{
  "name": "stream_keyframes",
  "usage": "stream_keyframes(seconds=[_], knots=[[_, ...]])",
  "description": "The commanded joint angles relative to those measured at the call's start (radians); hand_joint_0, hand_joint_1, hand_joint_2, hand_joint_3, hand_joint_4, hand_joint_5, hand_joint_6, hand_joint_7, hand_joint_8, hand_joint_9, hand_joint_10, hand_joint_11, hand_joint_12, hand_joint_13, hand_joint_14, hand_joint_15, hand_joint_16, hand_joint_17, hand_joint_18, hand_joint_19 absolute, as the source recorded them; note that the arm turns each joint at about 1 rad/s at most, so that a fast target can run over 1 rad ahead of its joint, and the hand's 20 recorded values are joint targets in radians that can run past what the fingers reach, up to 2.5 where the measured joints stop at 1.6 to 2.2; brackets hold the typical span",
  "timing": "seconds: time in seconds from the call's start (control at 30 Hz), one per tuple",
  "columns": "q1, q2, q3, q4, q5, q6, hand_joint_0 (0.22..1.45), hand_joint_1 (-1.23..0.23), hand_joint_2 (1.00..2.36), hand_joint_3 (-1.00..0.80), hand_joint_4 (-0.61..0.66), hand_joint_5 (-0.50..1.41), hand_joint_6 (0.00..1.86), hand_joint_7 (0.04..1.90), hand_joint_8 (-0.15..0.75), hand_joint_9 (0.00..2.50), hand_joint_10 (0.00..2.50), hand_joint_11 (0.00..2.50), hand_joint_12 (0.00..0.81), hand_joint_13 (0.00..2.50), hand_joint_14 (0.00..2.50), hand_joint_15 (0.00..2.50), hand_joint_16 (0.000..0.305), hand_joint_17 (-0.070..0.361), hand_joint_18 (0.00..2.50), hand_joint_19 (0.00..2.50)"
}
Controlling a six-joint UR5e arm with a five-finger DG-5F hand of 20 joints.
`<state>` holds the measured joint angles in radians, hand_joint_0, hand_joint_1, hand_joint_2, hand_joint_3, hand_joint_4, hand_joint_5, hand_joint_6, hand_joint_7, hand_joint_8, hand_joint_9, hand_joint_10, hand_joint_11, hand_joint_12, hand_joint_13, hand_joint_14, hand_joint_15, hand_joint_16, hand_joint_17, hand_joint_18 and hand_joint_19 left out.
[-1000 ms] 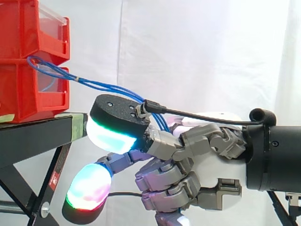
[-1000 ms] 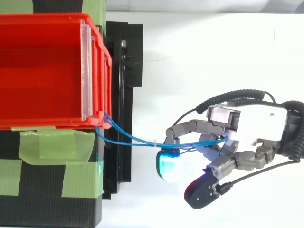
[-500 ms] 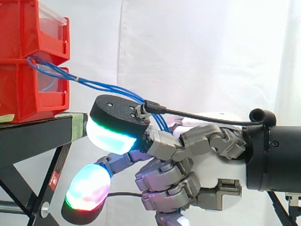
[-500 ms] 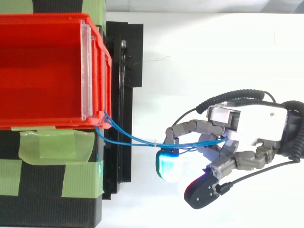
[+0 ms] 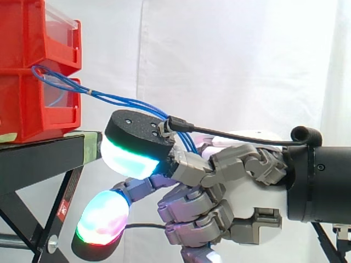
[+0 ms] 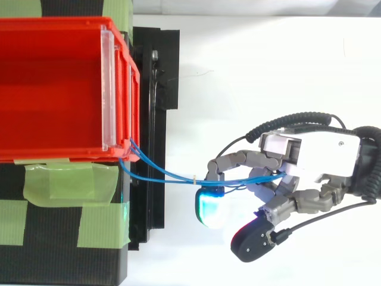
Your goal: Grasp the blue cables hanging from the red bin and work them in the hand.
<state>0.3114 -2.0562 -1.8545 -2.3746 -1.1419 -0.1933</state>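
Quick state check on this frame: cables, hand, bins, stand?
blue cables: strung from the bins' front across to the hand, nearly taut.
hand: shut, fingers curled round the blue cables.
upper red bin: open-topped, stacked on the lower red bin.
lower red bin: resting on the black stand.
black stand: upright, carrying both bins.

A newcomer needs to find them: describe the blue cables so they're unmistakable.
Start at the stacked red bins on the black stand. From their front edge the blue cables slope down into the curled fingers of the robot hand. Nothing else here is a thin blue strand strung between bins and hand.
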Motion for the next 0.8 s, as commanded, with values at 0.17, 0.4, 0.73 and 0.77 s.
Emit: stream_keyframes(seconds=[0.17,0.4,0.73,0.77], knots=[[0.0,-0.001,0.0,0.0,0.001,0.0,0.81,-0.56,1.01,-0.87,0.28,0.09,0.44,1.26,0.577,1.93,2.5,2.5,0.723,2.08,2.5,2.09,0.213,0.16,2.5,0.74],[0.0,0.001,0.0,0.0,0.001,0.0,0.81,-0.56,1.0,-0.87,0.27,0.09,0.44,1.26,0.577,1.93,2.5,2.5,0.723,2.08,2.5,2.09,0.213,0.16,2.5,0.74],[0.0,0.001,0.0,0.0,-0.001,0.0,0.81,-0.56,1.0,-0.87,0.26,0.08,0.45,1.26,0.577,1.93,2.5,2.5,0.723,2.08,2.5,2.09,0.213,0.16,2.5,0.74],[0.0,-0.001,0.0,0.0,0.001,0.0,0.81,-0.56,1.0,-0.87,0.26,0.07,0.46,1.25,0.577,1.93,2.5,2.5,0.723,2.08,2.5,2.09,0.213,0.16,2.5,0.74]])
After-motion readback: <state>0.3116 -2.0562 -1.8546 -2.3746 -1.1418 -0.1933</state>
